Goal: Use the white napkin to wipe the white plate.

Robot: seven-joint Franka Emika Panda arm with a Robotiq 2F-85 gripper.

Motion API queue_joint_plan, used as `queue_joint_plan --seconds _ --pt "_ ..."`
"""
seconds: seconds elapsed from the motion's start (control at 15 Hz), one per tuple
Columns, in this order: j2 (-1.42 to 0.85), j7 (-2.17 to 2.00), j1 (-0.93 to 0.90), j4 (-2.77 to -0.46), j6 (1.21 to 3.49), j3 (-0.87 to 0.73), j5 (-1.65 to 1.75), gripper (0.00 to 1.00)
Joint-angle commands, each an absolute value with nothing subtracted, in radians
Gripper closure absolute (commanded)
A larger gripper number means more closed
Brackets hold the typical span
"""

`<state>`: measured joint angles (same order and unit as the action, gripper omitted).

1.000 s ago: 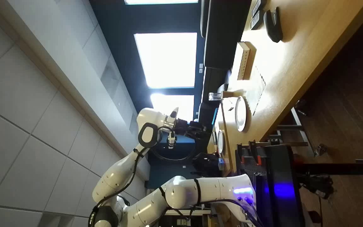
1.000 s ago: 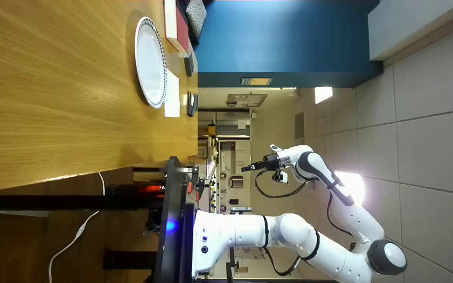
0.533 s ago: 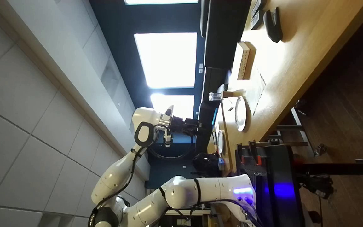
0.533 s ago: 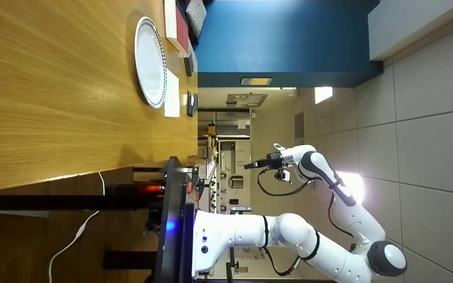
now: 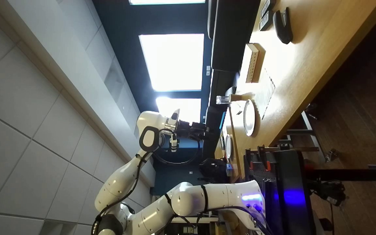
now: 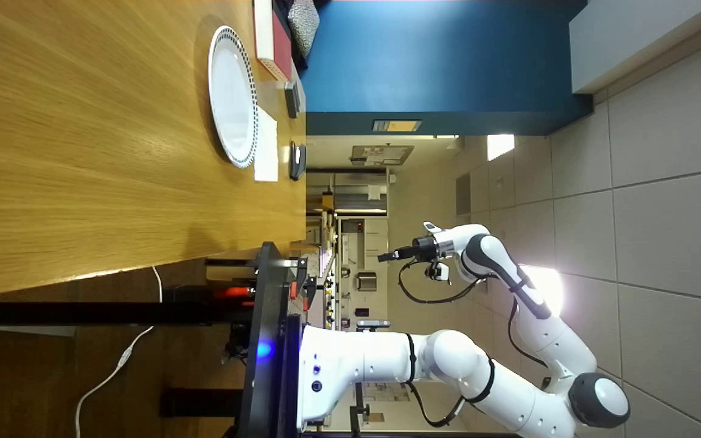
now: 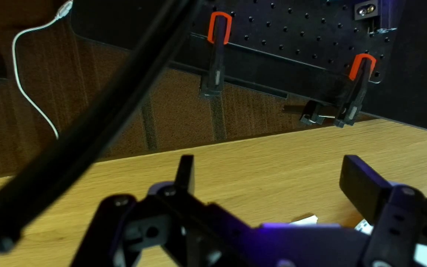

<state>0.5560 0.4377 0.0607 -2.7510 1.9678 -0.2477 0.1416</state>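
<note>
The white plate [image 5: 249,117], round with a patterned rim, lies on the wooden table in both exterior views [image 6: 233,100]. The white napkin [image 6: 267,146] lies flat on the table beside it; the plate partly hides it there. It also shows as a pale sheet with a jagged edge [image 5: 267,94]. My gripper [image 7: 267,163] is open, with nothing between its fingers [image 7: 363,185]. It hangs high above the table, away from plate and napkin. In the wrist view a white corner [image 7: 306,220] and a bit of patterned rim [image 7: 363,226] show past the gripper, mostly hidden.
A book-like box [image 5: 252,63], a black stapler [image 5: 282,27], small dark boxes [image 5: 266,20] and a brown cup [image 5: 236,97] stand on the table. Behind it another white plate [image 5: 228,147] sits on a farther surface. Clamps with red parts [image 7: 219,29] stick out from the base plate.
Over the first half second my gripper rose a little and drew back slightly. Since then the arm has stayed still. The plate and napkin have not moved.
</note>
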Motion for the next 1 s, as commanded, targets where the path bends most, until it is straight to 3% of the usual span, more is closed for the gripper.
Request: queue_joint_plan --seconds 0.0,0.93 --pt "0.555 0.442 0.071 -2.750 1.966 -0.236 0.136 0.00" --pt "0.283 0.339 0.017 -2.600 2.090 -0.152 0.009 0.00"
